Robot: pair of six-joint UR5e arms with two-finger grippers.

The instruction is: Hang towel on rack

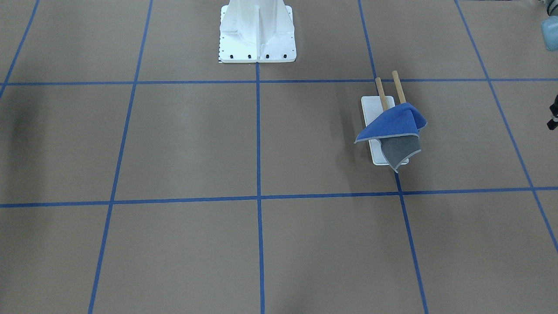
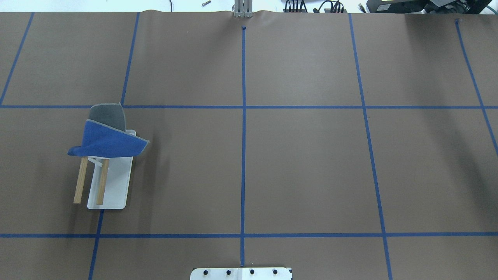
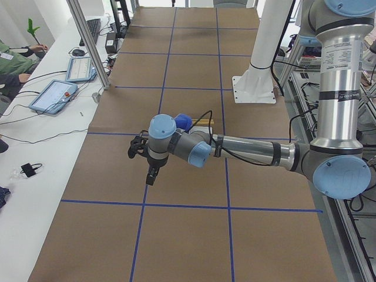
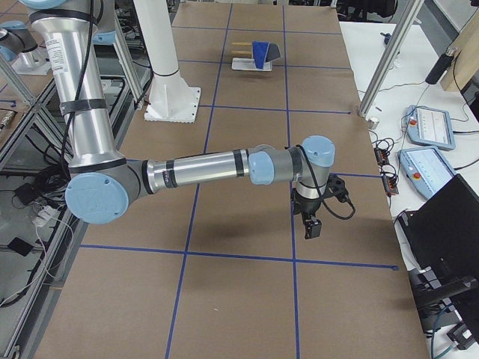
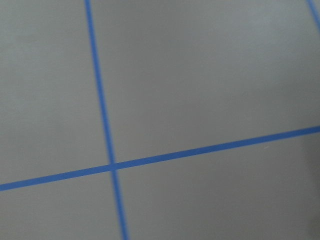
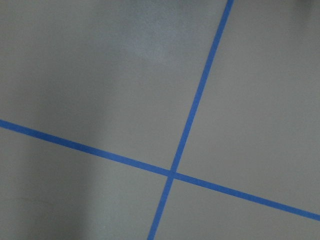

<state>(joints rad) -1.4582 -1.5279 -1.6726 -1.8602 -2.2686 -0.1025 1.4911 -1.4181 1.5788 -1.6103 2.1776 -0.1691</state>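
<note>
— Blue tape [image 5: 107, 125] on the brown table cover [image 5: 210, 75] is all that either wrist camera shows. So where is the towel [image 1: 390, 124]?

— On the rack [image 1: 370, 107], over on the robot's left side of the table. It lies across both dowels [image 1: 398, 86] at the end away from the robot, blue side up. One grey flap hangs down over the end of the base plate [image 2: 116, 182].

— Are the arms holding it?

— No. The left gripper [image 3: 151, 176] hangs over bare table, apart from the rack. The right gripper [image 4: 312, 226] is well away on the other side. Each shows only in a side view, so I cannot tell how far their jaws are open. Nothing shows between them.

— Which step is this, then?

— I judge the hanging done and the arms clear of the rack.

— Anything left to do?

— Perhaps. The towel sits skewed and bunched near the tips of the dowels. Straightening it would call for pinching a corner lightly and sliding it further along the dowels without tipping the rack.
</note>
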